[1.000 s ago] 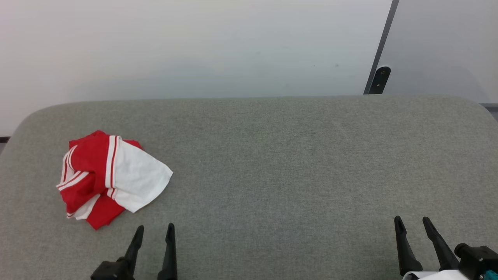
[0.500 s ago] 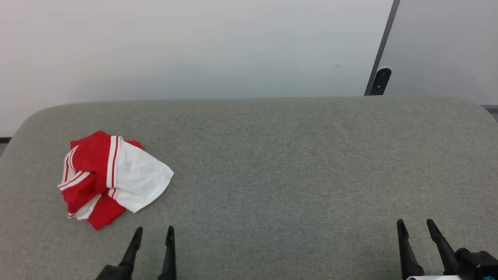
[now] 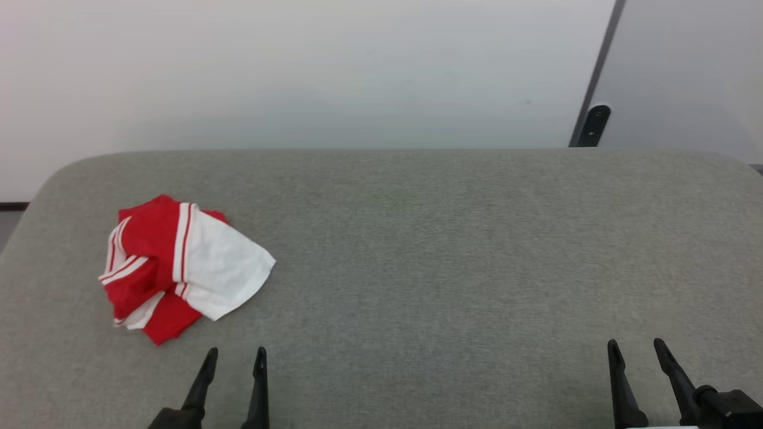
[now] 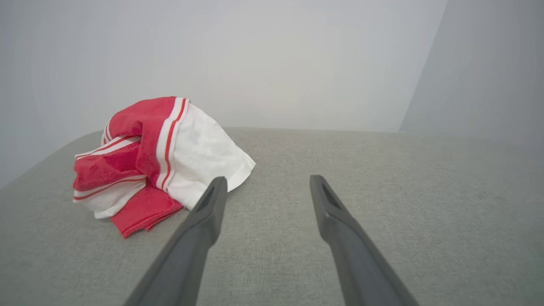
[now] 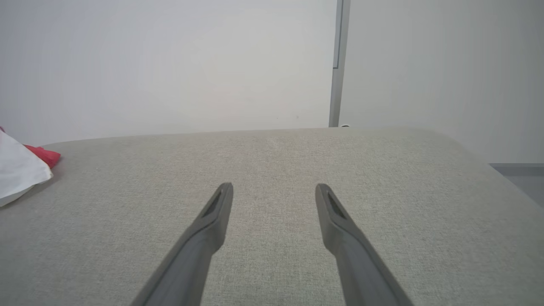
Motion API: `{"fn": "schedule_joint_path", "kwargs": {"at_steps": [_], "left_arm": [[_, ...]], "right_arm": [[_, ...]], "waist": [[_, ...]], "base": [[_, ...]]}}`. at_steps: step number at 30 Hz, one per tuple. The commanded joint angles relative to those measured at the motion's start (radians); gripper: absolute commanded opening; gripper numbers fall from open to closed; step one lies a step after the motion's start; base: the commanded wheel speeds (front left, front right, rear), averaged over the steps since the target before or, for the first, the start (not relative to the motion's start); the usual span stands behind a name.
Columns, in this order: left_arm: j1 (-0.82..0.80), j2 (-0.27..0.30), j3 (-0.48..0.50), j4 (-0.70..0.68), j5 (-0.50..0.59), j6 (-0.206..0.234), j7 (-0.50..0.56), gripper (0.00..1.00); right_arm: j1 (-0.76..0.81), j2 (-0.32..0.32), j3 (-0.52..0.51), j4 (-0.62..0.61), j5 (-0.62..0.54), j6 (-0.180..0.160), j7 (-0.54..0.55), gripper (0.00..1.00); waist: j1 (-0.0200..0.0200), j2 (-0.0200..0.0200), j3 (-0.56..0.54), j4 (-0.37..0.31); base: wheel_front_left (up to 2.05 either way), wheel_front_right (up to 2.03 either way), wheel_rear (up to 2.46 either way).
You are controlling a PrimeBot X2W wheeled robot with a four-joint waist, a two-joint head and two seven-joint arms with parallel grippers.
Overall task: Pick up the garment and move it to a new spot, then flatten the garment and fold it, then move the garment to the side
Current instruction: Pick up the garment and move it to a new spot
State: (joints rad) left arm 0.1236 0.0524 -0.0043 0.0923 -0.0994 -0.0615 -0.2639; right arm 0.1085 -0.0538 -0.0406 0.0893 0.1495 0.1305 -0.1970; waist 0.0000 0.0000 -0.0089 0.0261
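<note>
The garment (image 3: 179, 265) lies crumpled in a heap on the left part of the grey cloth-covered table (image 3: 447, 250): red fabric, a white sleeve end, white-and-red striped bands. In the left wrist view the garment (image 4: 161, 153) sits just ahead and to the left of my fingers. My left gripper (image 3: 235, 357) is open and empty, near the front edge, a little short of the heap. My right gripper (image 3: 635, 348) stands open and empty at the front right, far from the cloth. A corner of the garment (image 5: 21, 168) shows at the left edge of the right wrist view.
A pale wall (image 3: 298, 71) rises behind the table's rounded back edge. A dark vertical strip with a black bracket (image 3: 590, 125) stands at the back right. The table's back right corner is rounded.
The head camera has shifted, so the whole picture slid slightly right and tilted. Both grippers sit a little lower in the view than a second ago. The garment has not been touched.
</note>
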Motion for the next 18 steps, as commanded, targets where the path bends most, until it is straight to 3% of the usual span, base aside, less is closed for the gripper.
{"fn": "schedule_joint_path", "kwargs": {"at_steps": [1, 18], "left_arm": [[-0.005, 0.0, 0.005, 0.002, -0.008, 0.001, -0.001, 1.0], [0.026, -0.002, 0.005, -0.014, -0.074, 0.051, -0.001, 1.0]], "right_arm": [[-0.004, 0.003, 0.006, -0.002, 0.003, 0.0, -0.005, 1.0], [-0.057, -0.032, 0.15, -0.008, 0.008, 0.0, 0.016, 1.0]], "waist": [[0.0, 0.0, 0.003, 0.024], [0.0, 0.0, 0.002, 0.317]], "base": [[0.0, 0.0, 0.0], [0.0, 0.0, 0.0]]}}
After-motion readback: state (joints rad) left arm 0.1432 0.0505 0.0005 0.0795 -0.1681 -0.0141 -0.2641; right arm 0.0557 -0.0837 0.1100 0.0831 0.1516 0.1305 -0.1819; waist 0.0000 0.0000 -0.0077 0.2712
